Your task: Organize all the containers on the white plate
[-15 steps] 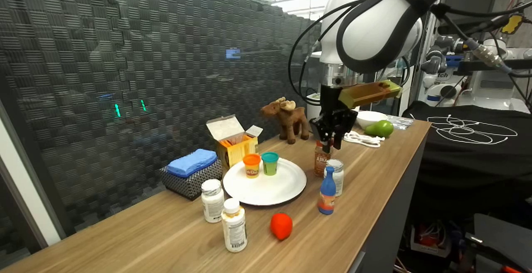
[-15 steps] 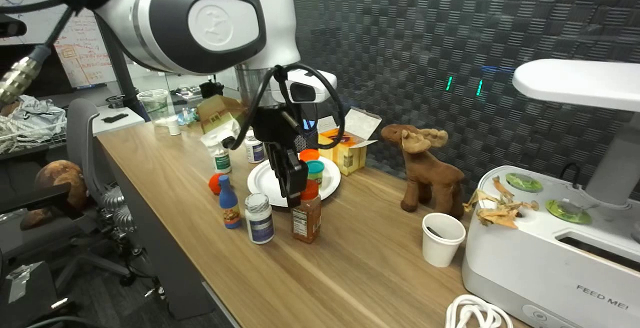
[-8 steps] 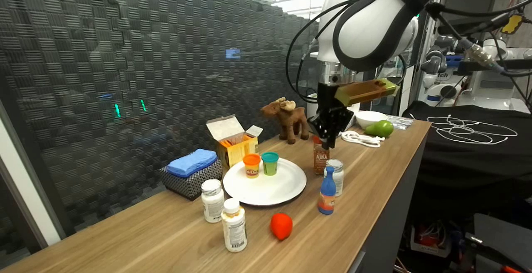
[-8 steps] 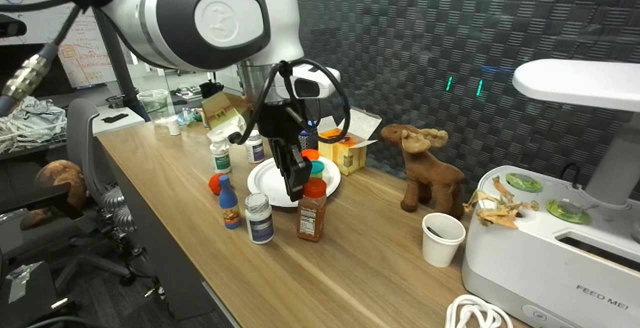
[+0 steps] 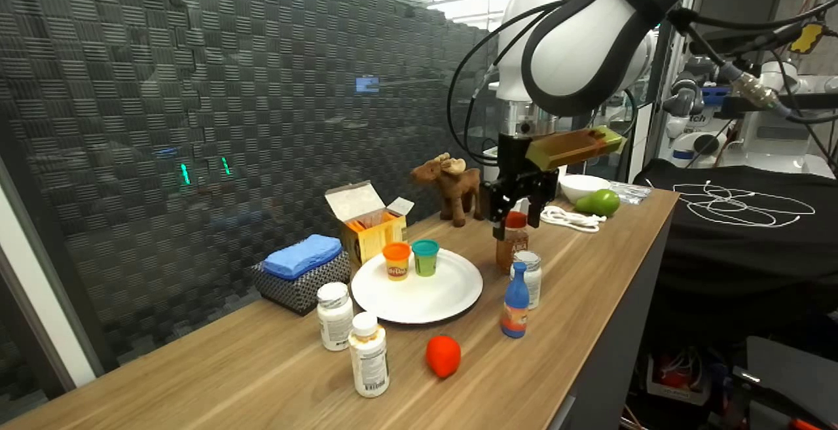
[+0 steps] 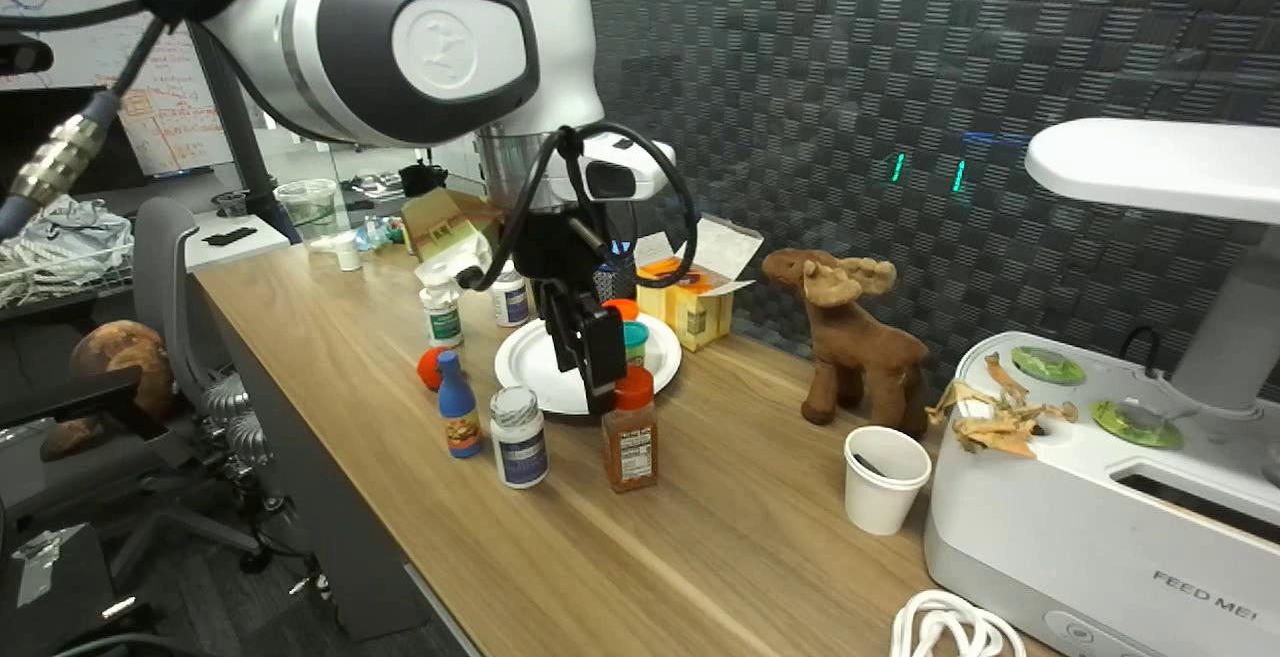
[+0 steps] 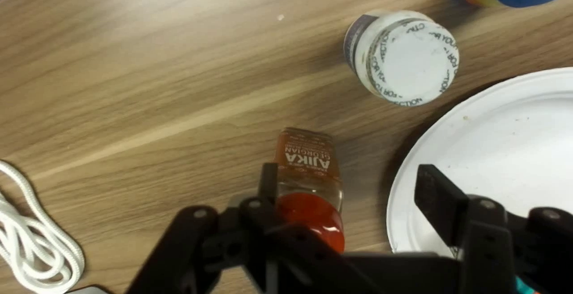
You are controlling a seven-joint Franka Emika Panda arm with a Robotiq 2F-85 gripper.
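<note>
End effector (image 7: 350, 183) spread, holding nothing; red-capped bottle (image 7: 310, 180) sits close to one finger (image 7: 268, 181), so an off-centre descent could topple it.

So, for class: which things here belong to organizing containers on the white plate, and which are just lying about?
For the job:
round white plate
clear red-capped spice bottle
three white bottles
slim blue bottle
orange-lidded tub
teal-lidded tub

Lying about:
brown plush moose
rounded red object
open yellow cardboard carton
glossy green pear
coiled white cord

3 lbld wht btls (image 5: 370, 363); 2 sm. tubs (image 5: 397, 262); 1 jar (image 6: 631, 449); 1 plate (image 5: 419, 300).
</note>
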